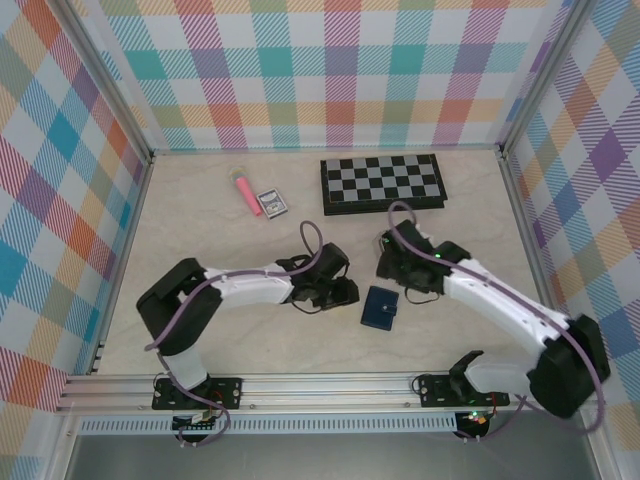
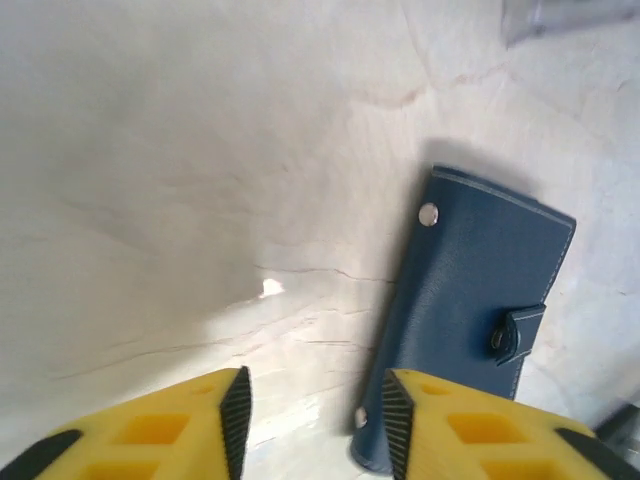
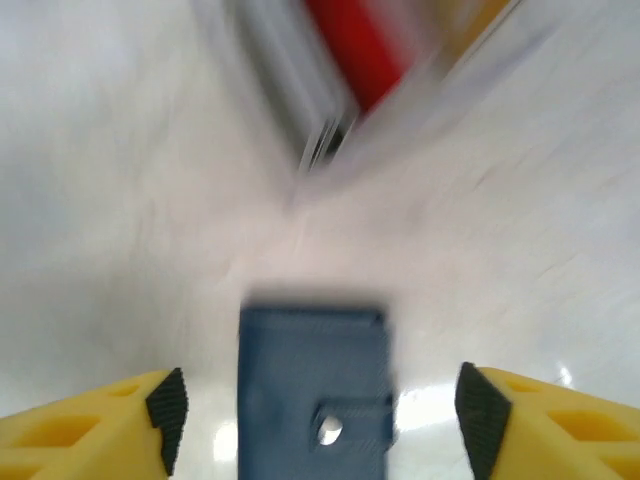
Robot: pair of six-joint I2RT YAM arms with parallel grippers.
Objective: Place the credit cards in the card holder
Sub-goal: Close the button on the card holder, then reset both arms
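Observation:
The card holder [image 1: 380, 307] is a navy blue wallet, lying closed and flat on the table with its snap tab fastened. My left gripper [image 1: 343, 293] is just to its left. In the left wrist view the card holder [image 2: 480, 300] lies to the right of my open left gripper [image 2: 316, 420], whose right finger [image 2: 480, 430] overlaps its near corner. My right gripper [image 1: 393, 268] is just behind it. The right wrist view is blurred: the card holder [image 3: 314, 390] lies on the table between the wide-open jaws of my right gripper [image 3: 318, 420], untouched. A red credit card [image 3: 358, 50] stands farther off in a blurred grey stand [image 3: 300, 90].
A chessboard [image 1: 382, 183] lies at the back of the table. A pink marker [image 1: 243, 192] and a small printed box [image 1: 272, 203] lie at the back left. Checked walls enclose the table on three sides.

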